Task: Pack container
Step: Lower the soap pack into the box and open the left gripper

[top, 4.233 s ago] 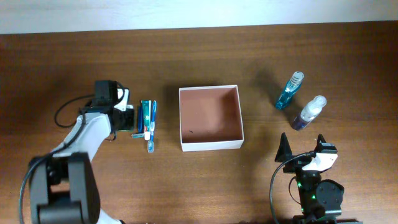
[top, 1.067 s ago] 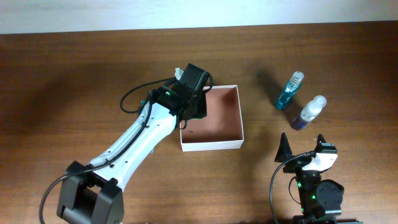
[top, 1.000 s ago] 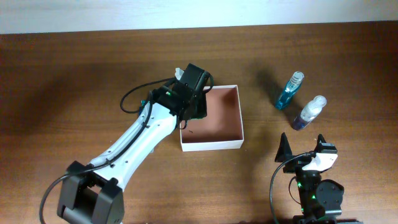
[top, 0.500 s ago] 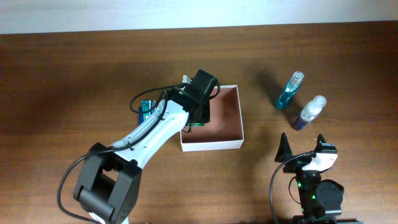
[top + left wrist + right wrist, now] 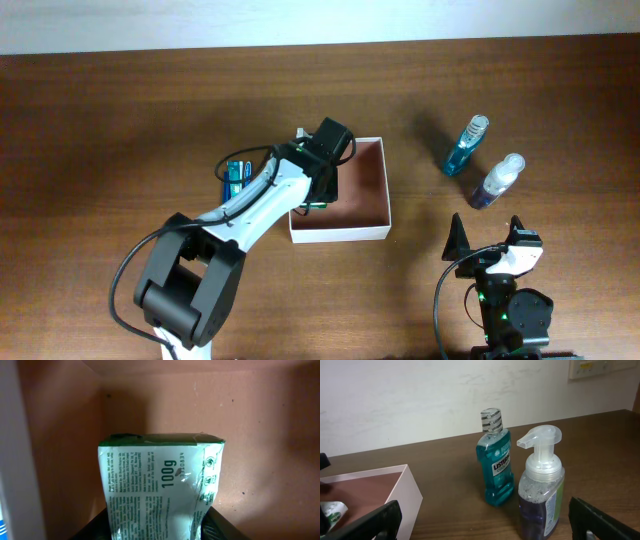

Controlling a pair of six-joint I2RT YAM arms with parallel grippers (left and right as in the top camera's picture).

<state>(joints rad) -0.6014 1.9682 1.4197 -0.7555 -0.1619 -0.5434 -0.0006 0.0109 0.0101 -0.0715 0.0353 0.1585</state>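
The container, a shallow white box with a reddish-brown inside, stands mid-table. My left gripper reaches into its left side, shut on a green-and-white packet that hangs just over the box floor, close to the white left wall. Dark fingers flank the packet's lower end. My right gripper rests open near the front edge, nothing between its jaws. It faces a teal mouthwash bottle and a purple pump bottle.
A blue toothbrush pack lies left of the box, partly under the left arm. The teal bottle and the pump bottle stand upright right of the box. The box corner shows in the right wrist view.
The left arm has swung to the right and carried the green packet from left of the box to inside the box's left part. The right arm has stayed still.
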